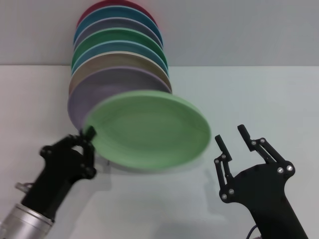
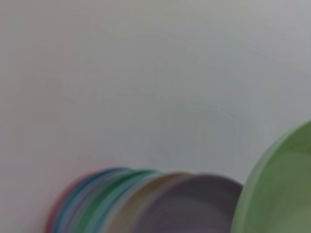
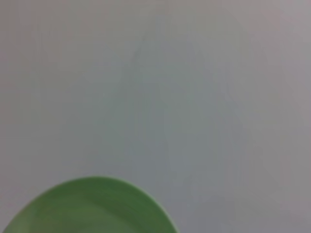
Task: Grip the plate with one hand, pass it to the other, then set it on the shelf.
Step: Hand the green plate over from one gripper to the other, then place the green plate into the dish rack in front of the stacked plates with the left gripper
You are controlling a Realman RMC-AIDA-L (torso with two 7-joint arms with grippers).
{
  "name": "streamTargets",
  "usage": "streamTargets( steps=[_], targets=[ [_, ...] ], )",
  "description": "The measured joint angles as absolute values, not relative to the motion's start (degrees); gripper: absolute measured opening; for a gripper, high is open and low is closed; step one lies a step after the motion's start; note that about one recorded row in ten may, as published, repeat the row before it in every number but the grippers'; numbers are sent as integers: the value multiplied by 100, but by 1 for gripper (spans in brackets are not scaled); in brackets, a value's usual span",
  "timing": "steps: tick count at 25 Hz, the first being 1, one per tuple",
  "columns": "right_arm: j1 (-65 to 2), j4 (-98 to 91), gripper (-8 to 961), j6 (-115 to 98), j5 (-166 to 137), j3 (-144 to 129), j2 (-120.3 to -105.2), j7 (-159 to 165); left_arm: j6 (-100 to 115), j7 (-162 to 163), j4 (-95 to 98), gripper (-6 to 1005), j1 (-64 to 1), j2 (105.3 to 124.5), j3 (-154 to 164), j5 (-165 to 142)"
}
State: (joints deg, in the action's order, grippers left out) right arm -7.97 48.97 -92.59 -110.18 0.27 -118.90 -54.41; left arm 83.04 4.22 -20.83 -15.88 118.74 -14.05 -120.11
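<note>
**Handover complete: plate held by left end effector, rack placement pending**

White tabletop (image 1: 279,94) carries a row of upright coloured plates (image 1: 119,59) at the rear, against a grey wall. The light green plate (image 1: 149,130) is held off the tabletop, tilted, in front of the lilac plate (image 1: 92,94). The left end effector (image 1: 88,135) pinches its rim at the left edge. The right end effector (image 1: 231,135) stands just beside the opposite rim, fingers spread and holding nothing. The wire rack itself is hidden behind the plates. For good placement, the left arm should probably raise the plate toward vertical, align it with the free front slot, and release only once seated; the single-edge pinch risks sag.
</note>
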Motion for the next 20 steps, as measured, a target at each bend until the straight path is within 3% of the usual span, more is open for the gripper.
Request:
streamTargets(
  steps=[10,20],
  targets=[
    [-833,4599,322,-9297,-10835,-78,-11913,-5322,9443,499,-1995,35,-1505,11803,-2057,-12026],
    [-840,4379,321,-9233,-10690,-11,-11929,-5201,9205,431,-1537,37,-1791,11852,-2261,-12026]
  ],
)
